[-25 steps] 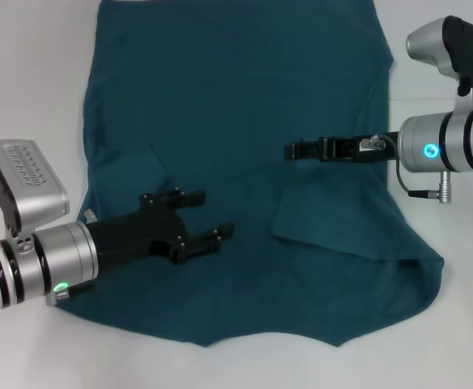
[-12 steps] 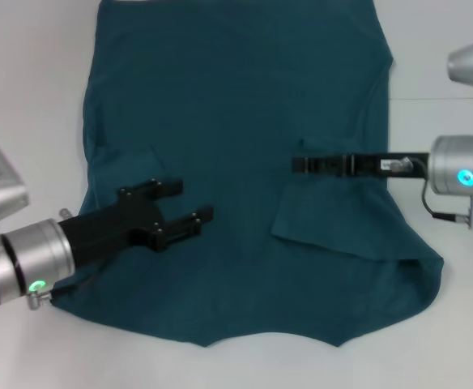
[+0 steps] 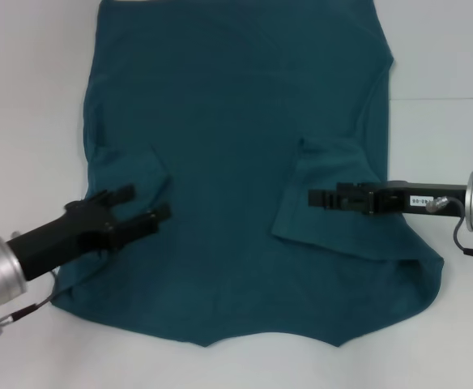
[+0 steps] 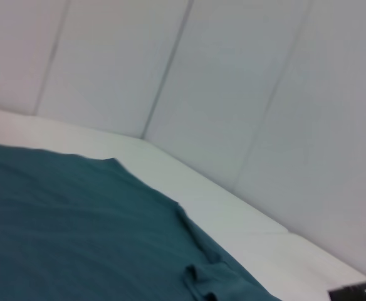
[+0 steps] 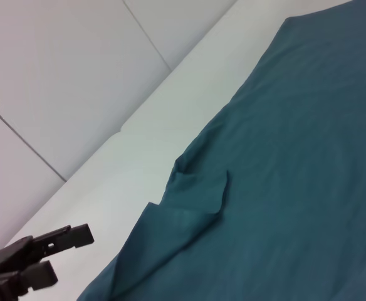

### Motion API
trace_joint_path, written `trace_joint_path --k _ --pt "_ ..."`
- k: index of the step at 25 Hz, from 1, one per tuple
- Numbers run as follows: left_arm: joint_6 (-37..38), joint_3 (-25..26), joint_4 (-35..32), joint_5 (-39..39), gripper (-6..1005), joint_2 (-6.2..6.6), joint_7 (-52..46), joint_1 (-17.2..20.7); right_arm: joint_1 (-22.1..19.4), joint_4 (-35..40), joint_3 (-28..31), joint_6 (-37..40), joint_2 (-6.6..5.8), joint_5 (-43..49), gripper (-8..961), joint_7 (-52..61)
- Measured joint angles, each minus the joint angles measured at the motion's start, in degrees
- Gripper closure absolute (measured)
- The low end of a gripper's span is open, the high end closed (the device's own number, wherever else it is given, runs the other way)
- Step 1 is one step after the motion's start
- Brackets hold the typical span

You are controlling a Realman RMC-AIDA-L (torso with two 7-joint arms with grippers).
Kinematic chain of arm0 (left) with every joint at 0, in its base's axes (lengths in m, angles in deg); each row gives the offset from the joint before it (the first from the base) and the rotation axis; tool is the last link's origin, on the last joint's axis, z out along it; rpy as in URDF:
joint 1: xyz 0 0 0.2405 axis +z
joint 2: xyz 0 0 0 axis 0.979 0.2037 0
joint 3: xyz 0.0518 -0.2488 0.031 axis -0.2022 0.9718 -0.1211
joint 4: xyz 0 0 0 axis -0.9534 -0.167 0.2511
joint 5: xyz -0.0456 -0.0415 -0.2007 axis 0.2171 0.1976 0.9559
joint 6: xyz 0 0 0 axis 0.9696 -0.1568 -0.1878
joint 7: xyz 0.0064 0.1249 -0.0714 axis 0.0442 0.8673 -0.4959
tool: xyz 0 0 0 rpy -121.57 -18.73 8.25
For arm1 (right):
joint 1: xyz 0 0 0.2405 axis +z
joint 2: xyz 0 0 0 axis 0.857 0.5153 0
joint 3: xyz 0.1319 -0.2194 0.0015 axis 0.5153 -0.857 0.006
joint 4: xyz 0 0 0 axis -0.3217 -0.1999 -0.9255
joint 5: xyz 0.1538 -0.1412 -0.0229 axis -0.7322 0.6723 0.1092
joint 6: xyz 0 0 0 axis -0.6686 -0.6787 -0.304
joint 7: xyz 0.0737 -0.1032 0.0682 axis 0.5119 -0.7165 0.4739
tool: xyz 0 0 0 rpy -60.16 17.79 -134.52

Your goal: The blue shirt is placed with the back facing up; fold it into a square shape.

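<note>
The blue shirt point(image 3: 236, 121) lies flat on the white table, plain side up, with both sleeves folded inward: the left sleeve flap point(image 3: 131, 166) and the right sleeve flap point(image 3: 325, 174). My left gripper point(image 3: 143, 204) hovers open over the shirt's left part, just below the left flap, holding nothing. My right gripper point(image 3: 313, 198) shows edge-on over the right flap, with no cloth seen in it. The right wrist view shows the shirt point(image 5: 296, 157) with a folded sleeve and the left gripper point(image 5: 57, 254) open. The left wrist view shows the shirt point(image 4: 76, 232) and a bit of the right gripper point(image 4: 358, 291).
The white table point(image 3: 26, 97) shows bare on both sides of the shirt and along the near edge point(image 3: 245, 369). White wall panels point(image 4: 233, 94) stand behind the table.
Both arms have drawn back outward. The left gripper slid left across the shirt, staying open. The right gripper moved right and nearer, from above the right flap to over it.
</note>
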Motion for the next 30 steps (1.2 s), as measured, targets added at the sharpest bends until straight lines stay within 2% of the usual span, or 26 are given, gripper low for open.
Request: trace_joint_path --k 2,7,14,20,30 --pt "-0.1 1.2 -0.8 -0.3 99 -0.02 -2.2 0.9 -0.1 0.0 0.0 0.6 -0.01 -0.1 36 0.0" --pt "-0.3 2.5 -3.6 -1.5 99 0.13 -6.6 3.9 0.0 0.0 -0.3 2.1 0.14 0.0 40 -0.2" --pt "-0.3 4.8 -8.7 -7.1 99 0.14 -12.4 6.7 -0.1 -0.1 0.1 2.1 0.46 -0.1 42 -0.7" --pt "-0.8 8.7 -10.1 -13.2 99 0.31 -14.8 6.9 0.2 -0.3 0.1 1.5 0.59 -0.2 41 -0.6" --pt "-1.1 9.6 -10.6 -19.5 99 0.6 -17.1 6.5 0.4 -0.2 0.7 1.0 0.6 -0.3 41 -0.2"
